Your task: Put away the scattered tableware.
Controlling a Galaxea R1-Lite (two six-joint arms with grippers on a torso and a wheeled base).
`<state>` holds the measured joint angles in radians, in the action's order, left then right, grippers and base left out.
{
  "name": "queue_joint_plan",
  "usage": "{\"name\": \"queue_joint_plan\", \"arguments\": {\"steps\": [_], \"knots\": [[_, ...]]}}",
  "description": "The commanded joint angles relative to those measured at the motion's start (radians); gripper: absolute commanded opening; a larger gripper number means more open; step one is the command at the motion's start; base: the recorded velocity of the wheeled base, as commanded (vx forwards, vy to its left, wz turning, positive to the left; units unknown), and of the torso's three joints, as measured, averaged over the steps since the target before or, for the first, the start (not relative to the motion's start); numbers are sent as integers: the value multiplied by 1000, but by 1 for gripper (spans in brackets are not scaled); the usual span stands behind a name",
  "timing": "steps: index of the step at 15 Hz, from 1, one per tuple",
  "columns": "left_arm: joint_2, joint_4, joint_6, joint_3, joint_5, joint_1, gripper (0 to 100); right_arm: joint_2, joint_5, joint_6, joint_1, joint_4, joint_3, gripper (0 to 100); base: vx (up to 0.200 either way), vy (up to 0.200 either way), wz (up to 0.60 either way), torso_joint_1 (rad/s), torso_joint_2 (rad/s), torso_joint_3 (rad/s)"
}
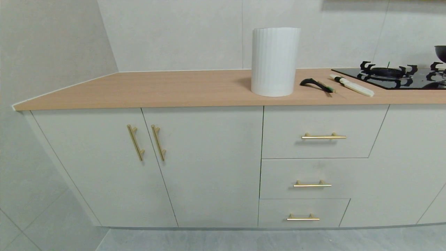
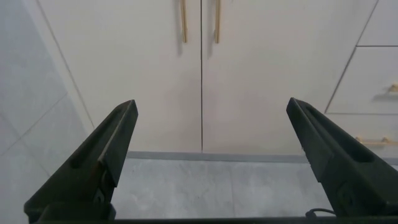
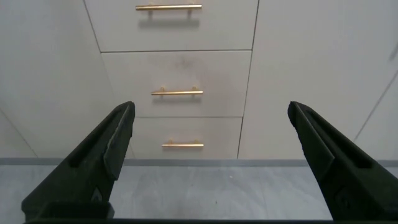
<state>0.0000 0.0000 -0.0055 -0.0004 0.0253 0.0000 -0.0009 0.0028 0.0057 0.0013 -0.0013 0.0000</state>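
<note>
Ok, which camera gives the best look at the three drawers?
The head view: all three drawers appear whole and shut below the countertop. The right wrist view has them closer, the top one cropped. The left wrist view catches their edge and handle ends.

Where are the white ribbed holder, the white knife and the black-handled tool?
white ribbed holder point(image 1: 275, 62), head view, middle of its wall.
white knife point(image 1: 357, 88), head view, its broad white part.
black-handled tool point(image 1: 311, 82), head view, its curved black handle.
</note>
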Motion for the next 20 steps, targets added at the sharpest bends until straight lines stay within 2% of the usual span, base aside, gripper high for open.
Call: {"name": "queue_joint_plan", "arguments": {"steps": [1, 13, 14, 15, 17, 20], "knots": [[0, 0, -1, 0, 1, 0, 100, 1, 0, 0, 0, 0, 0, 100, 0, 0, 0, 0, 0, 0], [0, 0, -1, 0, 1, 0, 100, 1, -7, -20, 0, -11, -26, 100, 0, 0, 0, 0, 0, 0], [0, 0, -1, 0, 1, 0, 100, 51, -1, 53, 13, 9, -179, 100, 0, 0, 0, 0, 0, 0], [0, 0, -1, 0, 1, 0, 100, 116, 10, 42, 32, 66, -213, 100, 0, 0, 0, 0, 0, 0], [0, 0, -1, 0, 1, 0, 100, 223, 56, -16, 82, 116, -212, 100, 0, 0, 0, 0, 0, 0], [0, 0, -1, 0, 1, 0, 100, 438, 65, -58, 112, 129, -229, 100, 0, 0, 0, 0, 0, 0]]}}
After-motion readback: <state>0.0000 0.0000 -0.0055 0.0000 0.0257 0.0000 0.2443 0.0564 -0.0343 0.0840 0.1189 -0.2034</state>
